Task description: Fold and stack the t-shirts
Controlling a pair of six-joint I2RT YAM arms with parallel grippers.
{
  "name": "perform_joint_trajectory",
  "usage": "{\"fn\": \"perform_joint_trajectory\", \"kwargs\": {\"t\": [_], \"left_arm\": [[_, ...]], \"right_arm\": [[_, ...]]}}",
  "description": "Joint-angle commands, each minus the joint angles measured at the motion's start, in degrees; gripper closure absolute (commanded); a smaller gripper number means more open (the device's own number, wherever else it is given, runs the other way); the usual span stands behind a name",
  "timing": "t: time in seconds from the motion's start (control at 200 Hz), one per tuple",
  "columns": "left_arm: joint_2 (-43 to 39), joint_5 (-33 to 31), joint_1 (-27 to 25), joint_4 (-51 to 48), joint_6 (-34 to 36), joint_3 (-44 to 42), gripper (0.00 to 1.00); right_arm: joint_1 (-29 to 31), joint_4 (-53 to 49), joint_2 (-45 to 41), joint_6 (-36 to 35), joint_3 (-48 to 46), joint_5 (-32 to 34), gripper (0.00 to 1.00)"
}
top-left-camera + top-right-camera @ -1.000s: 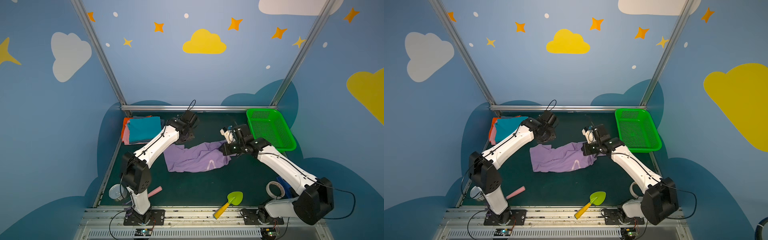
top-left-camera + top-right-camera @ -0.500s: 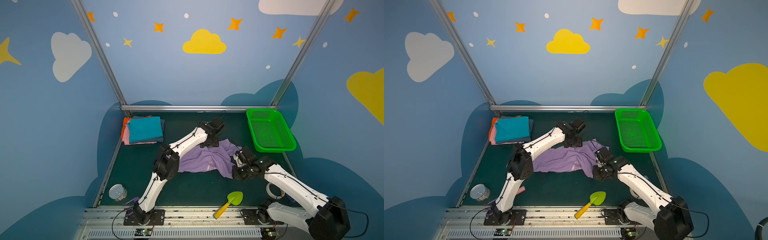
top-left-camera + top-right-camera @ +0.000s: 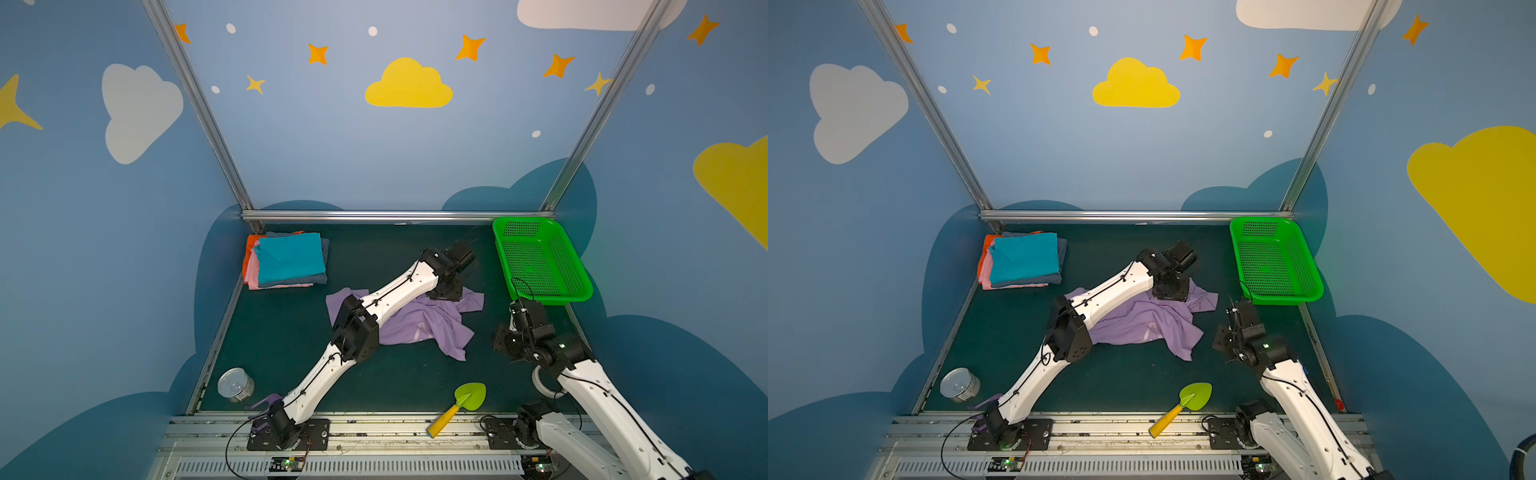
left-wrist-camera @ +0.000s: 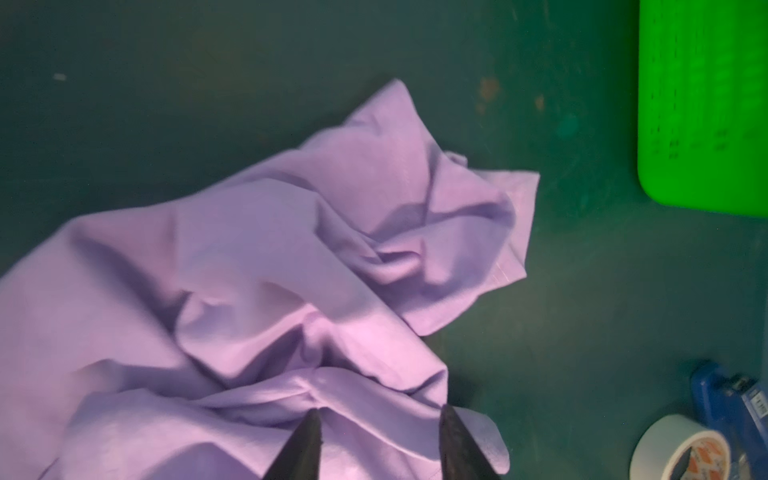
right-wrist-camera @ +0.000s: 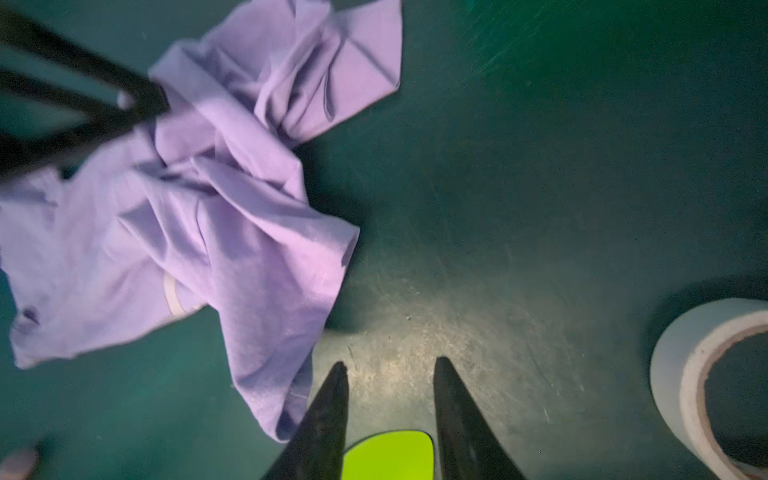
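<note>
A: What changed in that last second?

B: The right gripper (image 5: 391,363) let go of the tee (image 3: 419,328). A second earlier it was clamped on the tee's right end. Now its jaws stood apart and empty over bare mat (image 3: 291,332), pulled back beside the near end of the basket (image 3: 544,297).

A: And the left gripper (image 4: 380,411)?

B: It had crossed from the tee's far left end to its far right part. The jaws were parted, with cloth lying under and between the tips. I saw no fold pinched, so I'd call it released, though it sat right on the fabric.

A: Where was the tee, then?

B: Mid-mat, and crumpled rather than stretched between two grips. One end pointed at the basket and a loose flap trailed toward the front.

A: The stack (image 3: 286,259)?

B: Unchanged in the far left corner, teal on top.

A: So for the task?

B: My guess is the spread didn't hold. The tee needed regrasping and flattening before any fold, so stacking was still well off.
</note>
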Motion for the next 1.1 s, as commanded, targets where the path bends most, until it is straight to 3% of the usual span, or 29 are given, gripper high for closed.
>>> {"fn": "perform_joint_trajectory", "kwargs": {"t": [0.0, 0.17, 0.481, 0.601, 0.736, 0.786, 1.097], "left_arm": [[2.1, 1.8, -2.0, -6.1, 2.5, 2.7, 0.48], [4.2, 2.5, -3.8, -7.9, 4.3, 2.7, 0.30], [8.0, 0.2, -5.3, -6.6, 4.8, 2.8, 0.30], [10.1, -1.6, -5.2, -7.3, 4.6, 5.1, 0.41], [11.2, -2.9, -4.5, -8.8, 3.8, 7.3, 0.83], [10.7, -3.4, -4.1, -9.0, 3.5, 7.3, 0.93], [-0.7, -5.4, 1.3, -13.0, 2.9, 7.0, 0.96]], "right_arm": [[-3.3, 1.0, -1.7, -2.5, 2.4, 2.4, 0.76], [-8.2, 2.3, 0.9, -4.0, 4.7, -1.3, 0.81], [-13.7, 4.6, 3.5, -4.6, 5.3, -9.3, 0.85], [-14.5, 4.4, 2.5, -4.8, 5.1, -9.6, 0.85], [-15.1, 4.5, 1.6, -5.3, 4.6, -9.8, 0.85], [-15.1, 4.7, 1.5, -5.3, 4.4, -10.0, 0.85], [-15.1, 8.9, 3.3, -7.5, 4.0, -15.6, 0.86]]}}
